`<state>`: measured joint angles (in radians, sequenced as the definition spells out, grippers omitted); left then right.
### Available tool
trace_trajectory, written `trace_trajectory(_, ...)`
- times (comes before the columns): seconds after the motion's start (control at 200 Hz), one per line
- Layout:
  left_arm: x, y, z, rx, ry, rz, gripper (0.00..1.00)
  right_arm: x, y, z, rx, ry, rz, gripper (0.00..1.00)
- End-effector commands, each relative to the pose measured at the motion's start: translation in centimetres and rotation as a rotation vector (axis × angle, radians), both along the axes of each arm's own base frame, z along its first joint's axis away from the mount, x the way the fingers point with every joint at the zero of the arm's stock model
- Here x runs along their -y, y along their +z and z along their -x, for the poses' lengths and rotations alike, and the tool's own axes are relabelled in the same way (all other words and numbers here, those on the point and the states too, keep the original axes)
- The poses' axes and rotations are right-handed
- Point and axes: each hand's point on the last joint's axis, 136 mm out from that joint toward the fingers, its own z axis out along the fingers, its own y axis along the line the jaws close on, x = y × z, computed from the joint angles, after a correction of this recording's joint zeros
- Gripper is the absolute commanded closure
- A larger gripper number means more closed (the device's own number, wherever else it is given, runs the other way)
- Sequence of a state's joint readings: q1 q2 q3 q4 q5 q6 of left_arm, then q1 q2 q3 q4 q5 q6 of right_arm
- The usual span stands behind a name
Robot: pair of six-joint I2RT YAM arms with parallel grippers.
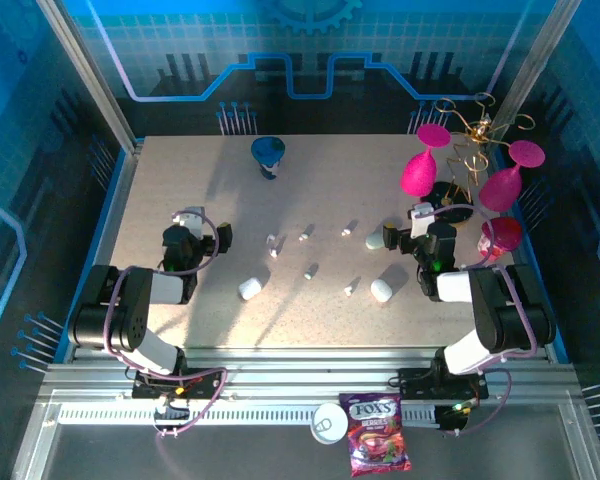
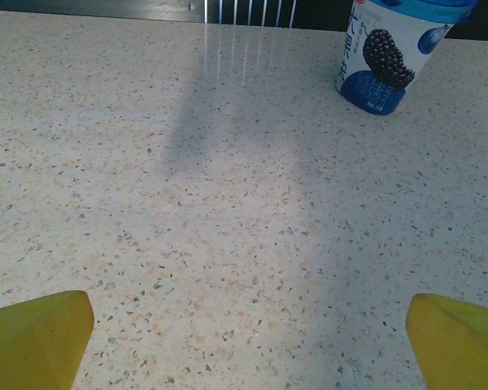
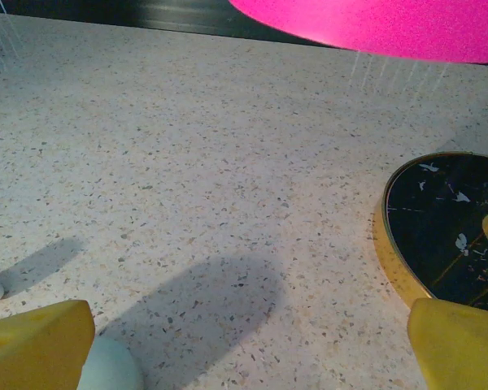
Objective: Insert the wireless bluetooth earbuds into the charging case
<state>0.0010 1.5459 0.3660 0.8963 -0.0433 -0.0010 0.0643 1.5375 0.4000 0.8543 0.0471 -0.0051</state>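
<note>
White earbuds (image 1: 310,270) lie scattered on the table (image 1: 180,170) btwn both arms, long axes mostly slanting near-left to far-right; stem ends too small to tell. Charging cases (image 1: 250,289) sit nearby, one beside the right gripper (image 3: 248,341). It & the left gripper (image 2: 246,329): jaws wide apart, nothing held.

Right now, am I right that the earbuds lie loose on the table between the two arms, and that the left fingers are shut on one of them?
Not quite: the left fingers stand wide open and hold nothing, as the left wrist view shows. The earbuds do lie loose on the table between the two arms.
</note>
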Motion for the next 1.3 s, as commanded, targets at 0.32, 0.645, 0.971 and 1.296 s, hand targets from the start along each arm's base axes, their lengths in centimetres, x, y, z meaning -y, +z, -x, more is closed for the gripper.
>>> trace_trajectory(0.32,0.1,1.1,-0.8,0.037,-0.015,0.005,0.01,-0.1,0.6,-0.3,0.030,0.014,0.002,0.00)
trace_trajectory(0.645,0.1,1.0,-0.8,0.036,-0.016,0.004,0.01,0.0,0.7,-0.3,0.030,0.013,-0.002,0.00)
trace_trajectory(0.971,0.2,1.4,-0.4,0.053,-0.012,-0.002,0.01,-0.7,0.8,0.2,0.048,0.044,0.013,0.00)
trace_trajectory(1.296,1.0,6.8,2.5,0.028,0.121,-0.101,0.01,-4.4,4.8,2.6,0.120,0.162,0.158,0.00)
